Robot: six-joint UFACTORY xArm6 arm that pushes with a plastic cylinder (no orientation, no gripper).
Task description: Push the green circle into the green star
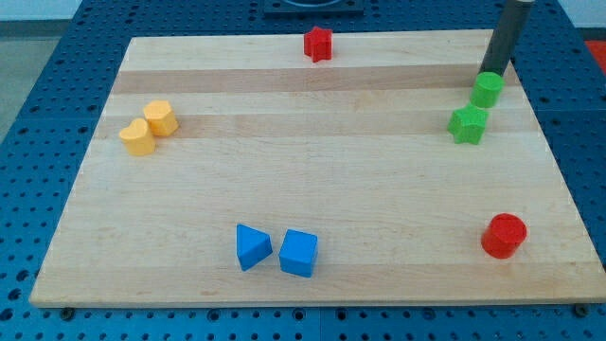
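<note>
The green circle (488,89) stands near the view's upper right on the wooden board (312,123). The green star (468,124) lies just below and slightly left of it, almost touching it. My tip (490,73) is at the lower end of the dark rod that comes down from the view's top right. It sits right at the circle's upper edge, on the side away from the star.
A red star-like block (319,44) sits at the top centre edge. Two yellow blocks (162,117) (137,137) lie together at the left. A blue triangle (252,246) and blue cube (298,253) sit at the bottom centre. A red cylinder (503,236) stands at the lower right.
</note>
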